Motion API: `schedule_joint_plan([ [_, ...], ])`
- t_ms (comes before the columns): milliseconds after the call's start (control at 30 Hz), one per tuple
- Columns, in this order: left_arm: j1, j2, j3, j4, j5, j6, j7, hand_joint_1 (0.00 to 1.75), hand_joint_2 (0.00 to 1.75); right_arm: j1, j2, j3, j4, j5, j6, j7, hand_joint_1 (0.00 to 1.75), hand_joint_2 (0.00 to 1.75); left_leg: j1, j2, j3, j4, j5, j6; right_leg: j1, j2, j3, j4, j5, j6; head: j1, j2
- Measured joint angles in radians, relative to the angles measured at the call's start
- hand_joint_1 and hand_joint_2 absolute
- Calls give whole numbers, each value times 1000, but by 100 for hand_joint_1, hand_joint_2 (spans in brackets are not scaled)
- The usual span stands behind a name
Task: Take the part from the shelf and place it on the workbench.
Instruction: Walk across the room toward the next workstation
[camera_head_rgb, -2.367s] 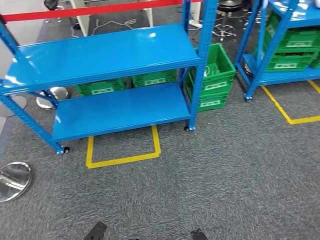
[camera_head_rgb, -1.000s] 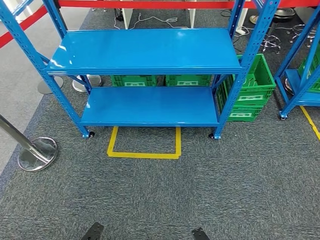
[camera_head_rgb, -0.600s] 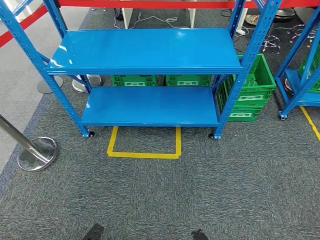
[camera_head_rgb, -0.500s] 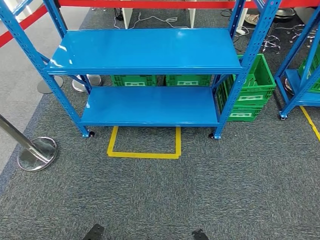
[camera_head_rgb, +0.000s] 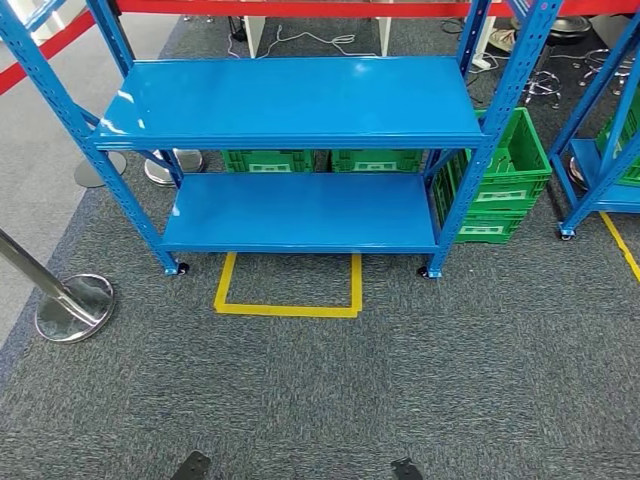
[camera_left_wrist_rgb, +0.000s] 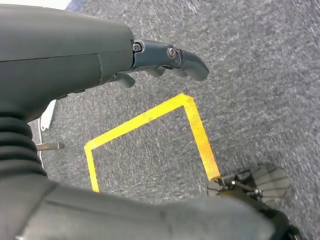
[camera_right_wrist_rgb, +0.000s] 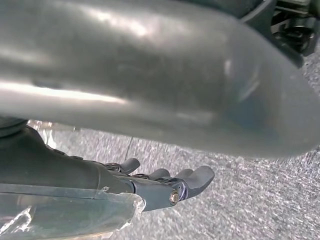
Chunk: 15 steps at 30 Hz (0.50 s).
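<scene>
A blue shelf stands straight ahead in the head view, and both of its boards are bare. My left hand hangs over the grey carpet with its fingers stretched out and nothing in it. My right hand also hangs low, fingers nearly straight. Crinkled clear plastic like a bag lies against that hand and shows again between thumb and palm. What the plastic contains is hidden.
A yellow taped square marks the carpet before the shelf. Green crates sit behind and right of it, beside a second blue rack. A chrome barrier post's base stands at left, with red barrier tape beyond.
The whole picture swung about two seconds ago as the camera turned; the shelf now sits centred. Over the last second the view has barely shifted.
</scene>
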Motion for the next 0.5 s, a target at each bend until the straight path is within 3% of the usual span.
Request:
schedule_joint_plan([
  [67,1,-1,0,0,-3,24,13,0,175,0,0,-11,0,-12,7,-7,0,0,0,0,0,0,0,0,0,0,0,0,0,0,0,0],
  [100,2,-1,0,0,-4,34,23,0,175,0,0,-17,0,-19,9,-10,0,0,0,0,0,0,0,0,0,0,0,0,0,0,0,0],
  [233,4,-4,11,0,3,43,68,0,0,0,0,-38,0,-39,19,-26,0,0,0,0,0,0,0,0,0,0,0,0,0,0,0,0],
  [500,11,-9,50,0,32,30,44,0,0,0,0,-58,0,-54,35,-73,0,0,0,0,0,0,0,0,0,0,0,0,0,0,0,0],
])
